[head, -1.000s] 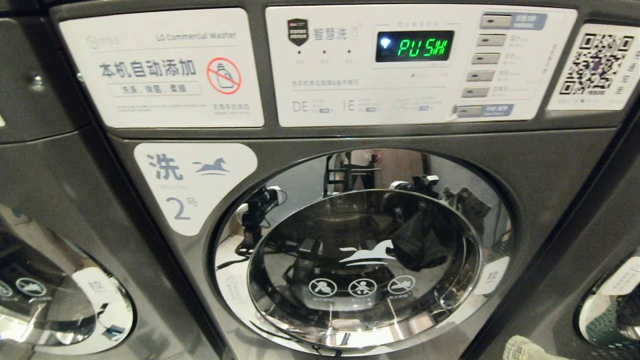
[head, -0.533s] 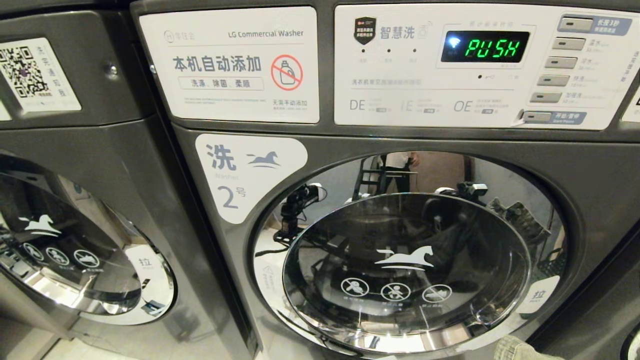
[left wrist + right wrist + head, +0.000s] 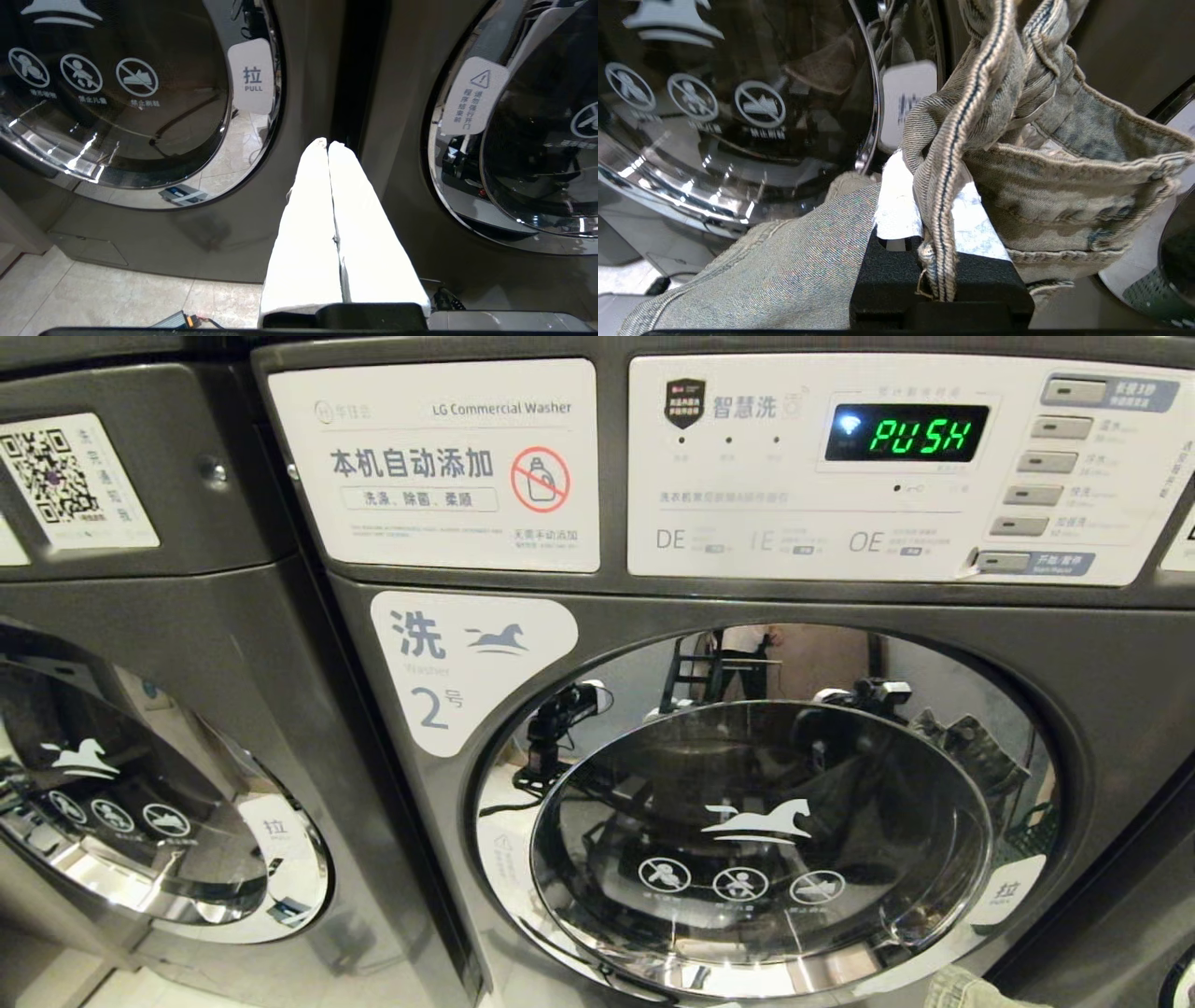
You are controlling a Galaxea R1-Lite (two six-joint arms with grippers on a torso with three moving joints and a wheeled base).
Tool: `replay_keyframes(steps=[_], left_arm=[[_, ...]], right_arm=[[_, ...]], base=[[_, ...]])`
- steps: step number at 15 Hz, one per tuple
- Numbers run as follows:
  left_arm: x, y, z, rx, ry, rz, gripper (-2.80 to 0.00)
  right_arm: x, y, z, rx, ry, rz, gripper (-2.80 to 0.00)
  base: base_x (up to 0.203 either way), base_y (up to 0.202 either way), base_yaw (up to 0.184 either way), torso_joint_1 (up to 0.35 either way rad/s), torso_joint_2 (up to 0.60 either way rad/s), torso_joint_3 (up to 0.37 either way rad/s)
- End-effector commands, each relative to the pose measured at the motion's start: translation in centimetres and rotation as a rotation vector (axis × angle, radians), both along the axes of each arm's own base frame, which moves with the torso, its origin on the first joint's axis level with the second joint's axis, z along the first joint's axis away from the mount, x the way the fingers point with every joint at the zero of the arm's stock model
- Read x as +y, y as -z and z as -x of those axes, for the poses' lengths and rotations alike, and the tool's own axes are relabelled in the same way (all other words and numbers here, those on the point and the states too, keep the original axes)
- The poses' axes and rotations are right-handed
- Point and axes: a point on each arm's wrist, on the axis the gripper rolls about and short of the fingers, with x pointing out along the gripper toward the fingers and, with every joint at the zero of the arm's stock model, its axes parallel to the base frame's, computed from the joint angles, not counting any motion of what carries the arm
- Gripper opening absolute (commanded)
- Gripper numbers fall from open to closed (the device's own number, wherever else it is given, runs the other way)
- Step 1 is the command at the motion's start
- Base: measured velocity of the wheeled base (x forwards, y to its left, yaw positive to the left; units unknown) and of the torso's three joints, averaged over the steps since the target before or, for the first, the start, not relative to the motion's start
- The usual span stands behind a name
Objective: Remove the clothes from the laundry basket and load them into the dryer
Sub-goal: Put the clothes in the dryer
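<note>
A grey front-loading machine (image 3: pixel 1102 672) labelled washer number 2 fills the head view, its round glass door (image 3: pixel 761 821) closed. My right gripper (image 3: pixel 934 179) is shut on faded denim clothes (image 3: pixel 1064 196); a thick seam runs between its white fingers (image 3: pixel 896 205), and more denim drapes beside them. It hangs near the door's pull tag (image 3: pixel 908 107). A corner of that denim (image 3: pixel 971 989) peeks in at the head view's lower edge. My left gripper (image 3: pixel 328 144) is shut and empty, pointing at the gap between two machines. The laundry basket shows only as a reflection in the door rims.
A second machine's door (image 3: pixel 140 821) stands to the left, closed, with a pull tag (image 3: pixel 252 77). A third machine's door rim (image 3: pixel 1176 261) shows on the right. Tiled floor (image 3: pixel 117 298) lies below, with a small cable and connector (image 3: pixel 180 321) on it.
The whole head view has swung, so machine 2 sits further right and the left machine's door has come into view; the camera moved. The denim corner stays at the lower right.
</note>
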Motion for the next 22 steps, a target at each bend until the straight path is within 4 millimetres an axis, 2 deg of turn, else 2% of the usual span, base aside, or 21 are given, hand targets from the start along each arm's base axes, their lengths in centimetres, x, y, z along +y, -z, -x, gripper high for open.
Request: replay_keyframes(steps=[1,4,12,22], left_arm=[[0.0,0.0,0.01,-0.002,0.0,0.001,-2.8],[0.0,0.0,0.02,-0.002,0.0,0.001,-2.8],[0.0,0.04,0.0,-0.001,0.0,0.001,-2.8],[0.0,0.02,0.01,-0.002,0.0,0.001,-2.8]], right_arm=[[0.0,-0.01,0.0,-0.001,-0.001,0.0,-2.8],[0.0,0.01,0.0,0.001,-0.001,0.004,-2.8],[0.0,0.01,0.0,0.001,0.0,0.004,-2.8],[0.0,0.03,0.0,0.002,-0.003,0.027,-2.8]], base=[[0.0,0.0,0.0,0.119,-0.27,-0.101],[0.0,0.0,0.0,0.181,-0.12,-0.248],[0.0,0.0,0.0,0.145,-0.54,-0.229],[0.0,0.0,0.0,0.287,-0.49,-0.254]])
